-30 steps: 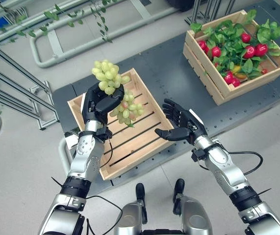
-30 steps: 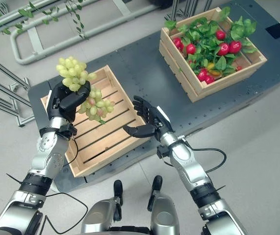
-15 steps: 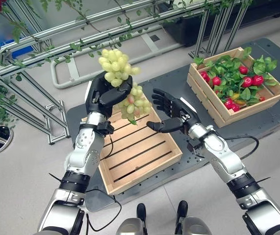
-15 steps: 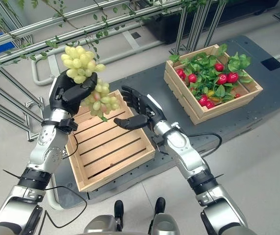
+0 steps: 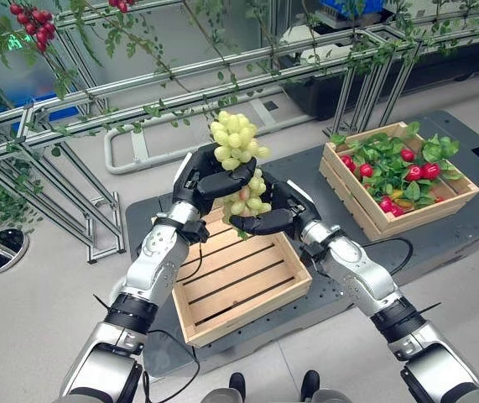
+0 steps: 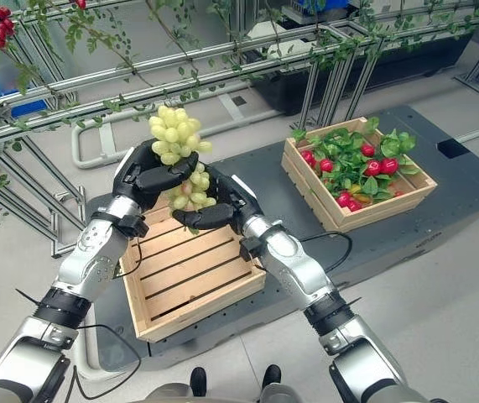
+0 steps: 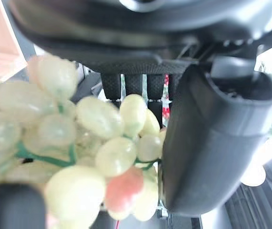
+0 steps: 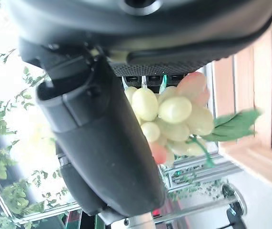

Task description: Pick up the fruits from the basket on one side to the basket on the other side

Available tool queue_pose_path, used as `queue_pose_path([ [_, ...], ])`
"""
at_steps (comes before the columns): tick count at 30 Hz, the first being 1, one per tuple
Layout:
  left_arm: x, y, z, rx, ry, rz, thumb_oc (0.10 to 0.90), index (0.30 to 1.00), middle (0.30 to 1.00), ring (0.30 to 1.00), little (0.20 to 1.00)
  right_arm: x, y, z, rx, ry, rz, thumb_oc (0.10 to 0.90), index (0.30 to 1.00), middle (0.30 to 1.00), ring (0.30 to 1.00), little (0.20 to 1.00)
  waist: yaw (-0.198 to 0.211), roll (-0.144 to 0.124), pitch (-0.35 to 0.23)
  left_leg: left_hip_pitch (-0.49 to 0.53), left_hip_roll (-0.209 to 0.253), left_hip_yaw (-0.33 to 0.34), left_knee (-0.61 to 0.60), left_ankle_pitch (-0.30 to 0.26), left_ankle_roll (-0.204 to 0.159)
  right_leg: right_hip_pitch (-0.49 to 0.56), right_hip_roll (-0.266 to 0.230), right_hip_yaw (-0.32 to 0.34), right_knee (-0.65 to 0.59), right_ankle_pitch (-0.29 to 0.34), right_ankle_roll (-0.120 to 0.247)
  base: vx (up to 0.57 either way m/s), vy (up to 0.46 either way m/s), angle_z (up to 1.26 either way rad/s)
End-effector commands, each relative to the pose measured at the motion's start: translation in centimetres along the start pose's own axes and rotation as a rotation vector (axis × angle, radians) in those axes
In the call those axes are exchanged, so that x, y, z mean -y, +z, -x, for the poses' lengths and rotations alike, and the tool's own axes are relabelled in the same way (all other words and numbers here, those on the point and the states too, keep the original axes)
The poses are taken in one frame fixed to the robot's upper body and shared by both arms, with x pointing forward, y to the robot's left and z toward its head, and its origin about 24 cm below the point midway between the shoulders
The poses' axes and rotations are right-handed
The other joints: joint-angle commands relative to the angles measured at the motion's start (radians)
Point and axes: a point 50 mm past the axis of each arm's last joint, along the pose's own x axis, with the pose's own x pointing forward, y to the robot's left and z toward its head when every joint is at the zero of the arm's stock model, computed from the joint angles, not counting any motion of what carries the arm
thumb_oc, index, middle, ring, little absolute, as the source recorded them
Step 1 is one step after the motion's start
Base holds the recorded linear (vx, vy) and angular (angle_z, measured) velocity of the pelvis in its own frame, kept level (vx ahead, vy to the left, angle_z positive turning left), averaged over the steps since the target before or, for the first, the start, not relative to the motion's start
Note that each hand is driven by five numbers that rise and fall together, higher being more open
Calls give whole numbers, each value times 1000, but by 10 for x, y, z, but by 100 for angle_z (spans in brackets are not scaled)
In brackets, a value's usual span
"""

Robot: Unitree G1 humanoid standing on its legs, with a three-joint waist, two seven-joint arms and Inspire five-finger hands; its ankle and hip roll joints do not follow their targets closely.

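A bunch of green grapes (image 5: 235, 143) with a few pink ones hangs above the empty wooden crate (image 5: 247, 309). My left hand (image 5: 210, 176) is shut on the bunch's middle, fingers and thumb (image 7: 207, 143) curled round the grapes (image 7: 97, 143). My right hand (image 5: 285, 206) has come in from the right. Its thumb (image 8: 102, 138) lies under the bunch's lower part and its straight fingers reach behind the grapes (image 8: 174, 112). The second crate (image 5: 365, 214), at the right, holds red fruits (image 5: 415, 172) among green leaves.
Both crates stand on a dark grey platform (image 5: 323, 159). Behind it runs a metal frame (image 5: 138, 84) with leafy vines and red berries (image 5: 29, 18). Grey floor (image 5: 21, 319) lies to the left and in front.
The camera has tilted up. My right hand has moved left and closed in on the lower grapes. My left hand has carried the bunch higher and to the right.
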Motion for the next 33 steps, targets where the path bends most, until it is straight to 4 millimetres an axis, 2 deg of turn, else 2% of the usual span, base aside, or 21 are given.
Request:
queue_pose_path([
  [1, 28, 49, -32, 225, -141, -13, 400, 300, 300, 300, 300, -31, 25, -26, 118, 102, -116, 800, 900, 900, 900, 900, 12, -20, -171, -15, -52, -4, 1, -65, 8, 57, -38, 6, 3, -78, -18, 0, 0, 0],
  [9, 51, 42, -34, 187, -244, -6, 400, 300, 300, 300, 300, -48, 28, -33, 133, 132, -267, 800, 900, 900, 900, 900, 18, -22, -179, -8, -50, -6, 1, -69, 11, 62, -37, 6, 3, -79, -18, 0, 0, 0],
  [15, 60, 31, -35, 104, -318, -47, 400, 300, 300, 300, 300, -48, 37, -36, 203, 113, -341, 800, 900, 900, 900, 900, 20, -19, -185, -4, -48, -4, 1, -70, 12, 64, -36, 8, 3, -79, -17, 0, 0, 0],
  [25, 36, 11, -31, 17, -222, -87, 400, 300, 300, 300, 300, -36, 59, -29, 343, 32, -333, 800, 900, 900, 900, 900, 16, -18, -188, -5, -46, 0, 1, -70, 15, 56, -37, 15, 3, -72, -13, 0, 0, 0],
  [26, 33, 8, -30, 8, -208, -87, 400, 300, 300, 300, 300, -34, 61, -28, 361, 29, -336, 588, 582, 582, 582, 582, 15, -19, -187, -5, -46, 0, 1, -71, 15, 55, -36, 17, 3, -73, -13, 0, 0, 0],
  [27, 33, 8, -30, 6, -204, -87, 400, 300, 300, 300, 300, -34, 62, -28, 366, 27, -337, 469, 404, 404, 404, 404, 15, -19, -186, -5, -46, 0, 1, -71, 15, 55, -36, 17, 3, -73, -13, 0, 0, 0],
  [28, 31, 6, -30, 3, -197, -87, 400, 300, 300, 300, 300, -33, 63, -27, 372, 21, -342, 400, 300, 300, 300, 300, 15, -19, -186, -5, -46, 0, 1, -71, 16, 55, -36, 17, 3, -73, -13, 0, 0, 0],
  [33, 26, 4, -29, 19, -173, -84, 400, 300, 300, 300, 300, -27, 63, -26, 381, -4, -354, 400, 300, 300, 300, 300, 12, -21, -188, -5, -45, 2, 1, -73, 17, 53, -36, 19, 3, -73, -13, 0, 0, 0],
])
